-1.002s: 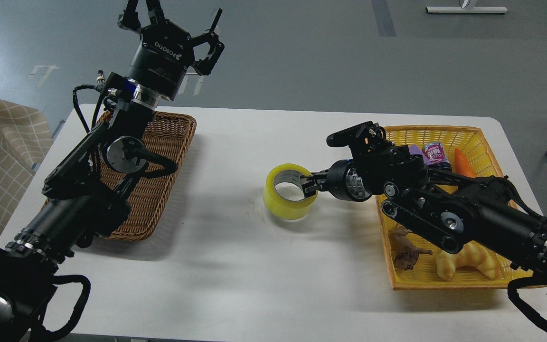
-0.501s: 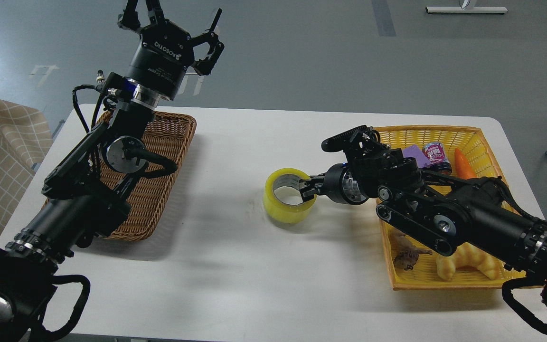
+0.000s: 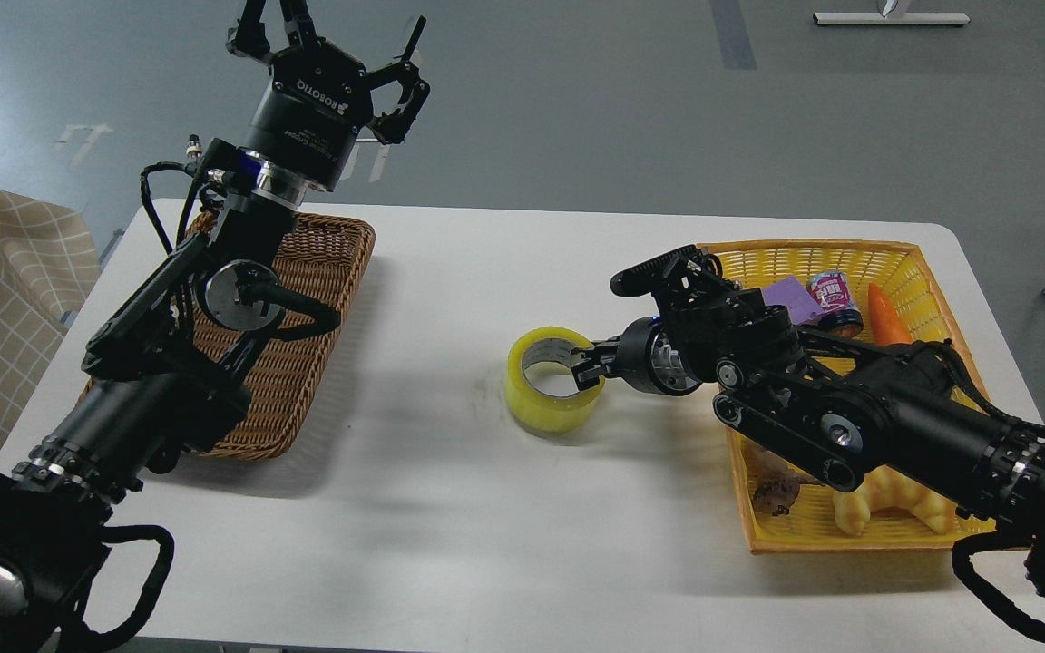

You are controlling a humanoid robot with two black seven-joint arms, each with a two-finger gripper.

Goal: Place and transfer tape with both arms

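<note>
Right gripper [image 3: 588,366]: jaws pinching the near wall of the tape [image 3: 551,381], one finger inside the core opening, the other outside. The roll appears to rest on the table [image 3: 450,508], axis tilted toward upright, mid-table between the two baskets. Judgement: a wall pinch leaves the far rim exposed for a second grasp, which suits a handover, and the central spot lies within both arms' reach.

Left gripper [image 3: 332,41]: jaws spread wide, holding nothing, raised high above the far end of the brown basket [image 3: 323,272], well apart from the tape. Judgement: it is parked clear, ready to receive.

Yellow basket [image 3: 813,249] at right holds a croissant toy [image 3: 894,499], a carrot [image 3: 885,317], a can [image 3: 835,295] and other small items; the right arm crosses over it.

Risk: releasing on the tilted edge could let the roll tip or roll.
</note>
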